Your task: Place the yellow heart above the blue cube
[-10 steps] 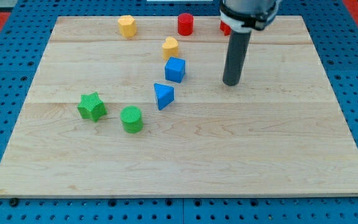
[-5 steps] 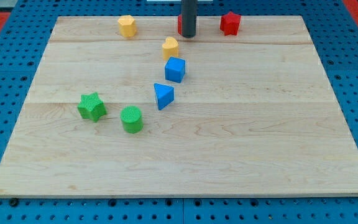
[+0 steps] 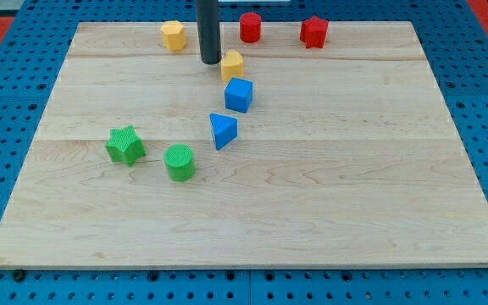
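Note:
The yellow heart (image 3: 232, 64) sits on the wooden board just above the blue cube (image 3: 239, 94), nearly touching its top edge. My tip (image 3: 210, 61) is at the heart's upper left, close beside it. The dark rod rises from there out of the view's top.
A blue triangle (image 3: 223, 130) lies below the cube. A green star (image 3: 125, 144) and a green cylinder (image 3: 180, 162) are at the left. A yellow hexagon (image 3: 173, 36), a red cylinder (image 3: 250, 27) and a red star (image 3: 313, 31) line the board's top edge.
My tip swept from right of the blue cube up to the red cylinder, then left and down to the yellow heart's upper left. The blocks have not visibly moved.

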Robot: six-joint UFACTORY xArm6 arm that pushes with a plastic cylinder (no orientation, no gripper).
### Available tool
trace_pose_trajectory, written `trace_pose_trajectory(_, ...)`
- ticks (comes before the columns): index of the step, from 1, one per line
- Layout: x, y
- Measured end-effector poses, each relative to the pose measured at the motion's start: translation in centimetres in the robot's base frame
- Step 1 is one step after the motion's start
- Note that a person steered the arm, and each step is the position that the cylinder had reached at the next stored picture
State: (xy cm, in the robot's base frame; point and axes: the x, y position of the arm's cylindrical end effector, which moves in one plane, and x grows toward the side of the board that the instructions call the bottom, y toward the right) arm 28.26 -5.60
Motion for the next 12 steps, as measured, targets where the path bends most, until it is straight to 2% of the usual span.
trace_pose_trajectory(2,2.8,0.6)
trace_pose_trajectory(4,2.1,6.3)
trace_pose_trajectory(5,2.1,5.2)
trace_pose_trajectory(6,1.6,6.9)
trace_pose_trajectory(8,1.3,15.3)
trace_pose_trajectory(10,1.8,14.4)
trace_pose_trajectory(11,1.4,16.7)
trace_pose_trajectory(12,-0.5,16.7)
